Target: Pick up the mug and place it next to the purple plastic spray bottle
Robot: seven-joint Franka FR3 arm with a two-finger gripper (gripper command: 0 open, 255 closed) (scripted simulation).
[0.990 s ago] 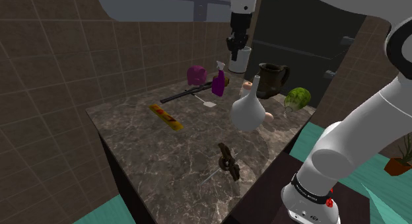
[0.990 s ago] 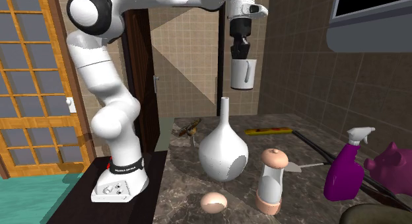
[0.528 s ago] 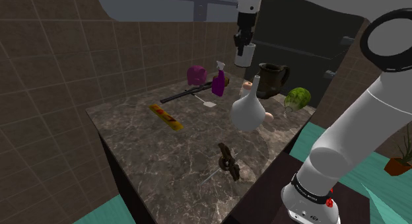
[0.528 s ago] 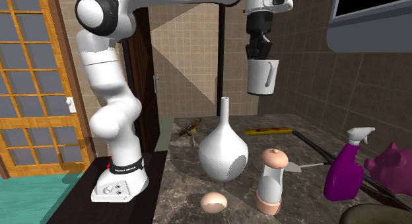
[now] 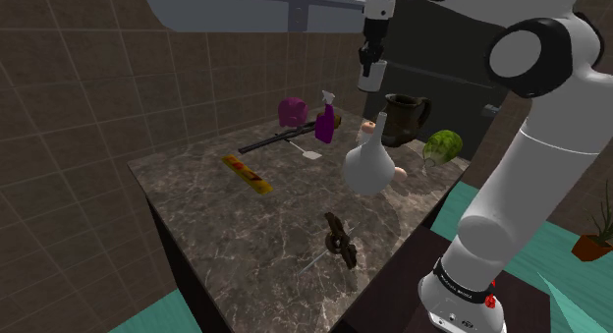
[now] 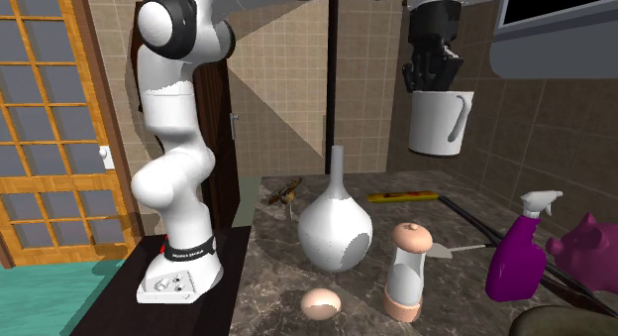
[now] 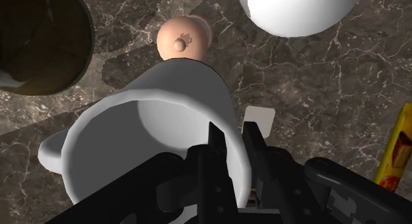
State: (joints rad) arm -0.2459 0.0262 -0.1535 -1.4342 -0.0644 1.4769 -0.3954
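- The white mug (image 6: 436, 121) hangs high in the air, upright, handle out to the side, well above the marble counter (image 5: 226, 223).
- The black gripper (image 6: 432, 84) has it by the rim: jaws pinch the mug's wall, one inside, one outside, plain to see in the wrist view.
- Straight down past the mug sits a pinkish grinder (image 7: 183, 39), with the white vase (image 6: 335, 230) just beside it.
- The purple spray bottle (image 6: 520, 257) stands low toward the second exterior view's right, well apart from the mug, with a pink pig figure (image 6: 584, 250) just beside it.
- My read: pick-up done, carry under way, placing not yet begun.
- Next call: travel across to the bottle, then descend onto bare counter beside it, clear of the pig and grinder, mug level, and only then release.
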